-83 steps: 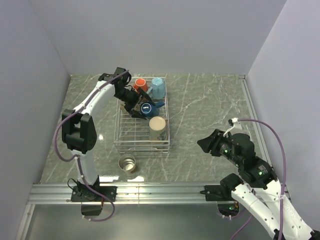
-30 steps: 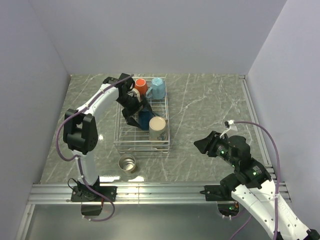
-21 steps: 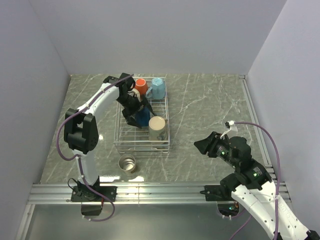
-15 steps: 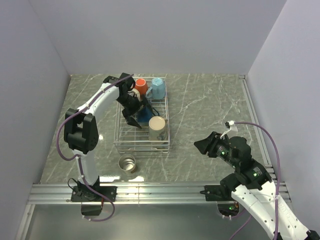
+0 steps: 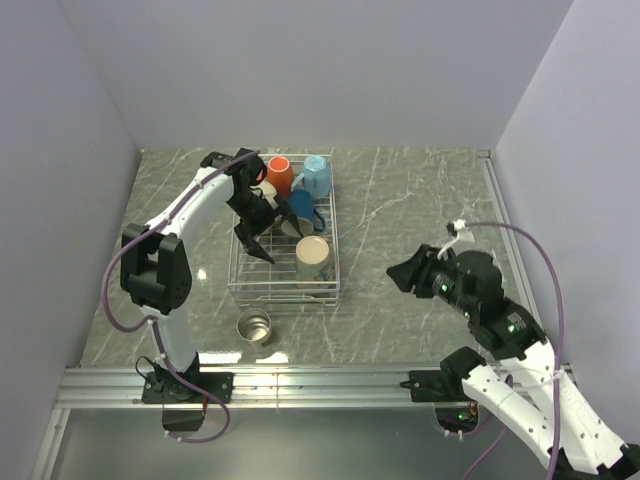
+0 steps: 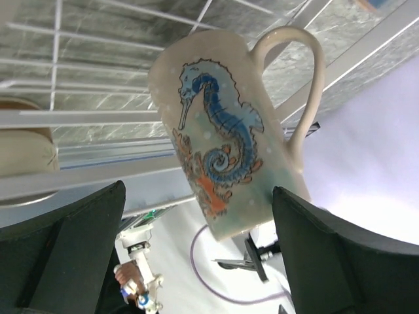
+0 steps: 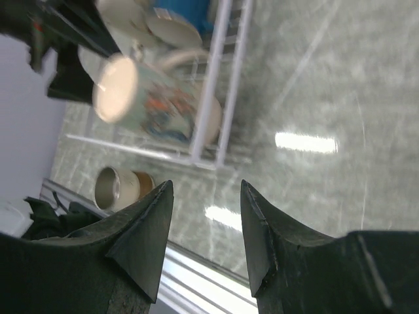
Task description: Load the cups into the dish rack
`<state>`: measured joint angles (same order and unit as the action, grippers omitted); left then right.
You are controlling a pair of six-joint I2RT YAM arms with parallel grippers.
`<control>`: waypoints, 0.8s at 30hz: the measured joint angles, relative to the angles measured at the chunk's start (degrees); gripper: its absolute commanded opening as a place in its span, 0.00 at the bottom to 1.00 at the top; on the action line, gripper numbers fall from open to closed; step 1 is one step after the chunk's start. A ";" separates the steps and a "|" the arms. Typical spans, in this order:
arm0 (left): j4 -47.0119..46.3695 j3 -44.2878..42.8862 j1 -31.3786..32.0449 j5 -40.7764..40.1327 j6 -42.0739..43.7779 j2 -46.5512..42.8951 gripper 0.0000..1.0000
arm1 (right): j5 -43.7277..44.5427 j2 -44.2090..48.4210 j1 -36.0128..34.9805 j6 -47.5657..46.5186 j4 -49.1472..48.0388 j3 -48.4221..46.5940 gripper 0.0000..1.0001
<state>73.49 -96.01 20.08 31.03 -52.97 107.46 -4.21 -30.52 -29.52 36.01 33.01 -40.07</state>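
- Top external view is showing five cups sitting in the dish rack (image 5: 262,272): the orange cup (image 5: 279,175) and light blue cup (image 5: 315,178) at the far end, the dark blue cup (image 5: 300,210) mid-rack, another cream cup by the left hand, and the beige seahorse mug (image 5: 312,257) toward the near end.
- The left hand (image 5: 254,243) is hanging inside the rack just beside that mug, fingers spread wide and gripping nothing. The left wrist view is framing the mug between them with no contact.
- The right hand (image 7: 204,186) is hovering over the tabletop (image 5: 420,210), well right of the rack, fingers apart and empty.
- The steel cup (image 5: 254,326) is standing on the tabletop just outside the rack's near end, and it is looking like the next pick.
- Doing that well is probably meaning lifting straight up clear of the wires and the mug handle. Then it is coming down over the steel rim, pinching the wall firmly because shiny metal is likely to slip, and setting it in the free near-left cells.
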 measured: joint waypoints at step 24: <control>2.49 -9.25 -3.76 -5.90 2.73 -12.33 0.94 | -20.57 -84.48 1.55 -8.96 8.33 -72.57 0.53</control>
<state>75.99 -105.25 16.32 25.12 -50.24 95.13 -24.77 -115.00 -27.97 27.05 41.34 -112.64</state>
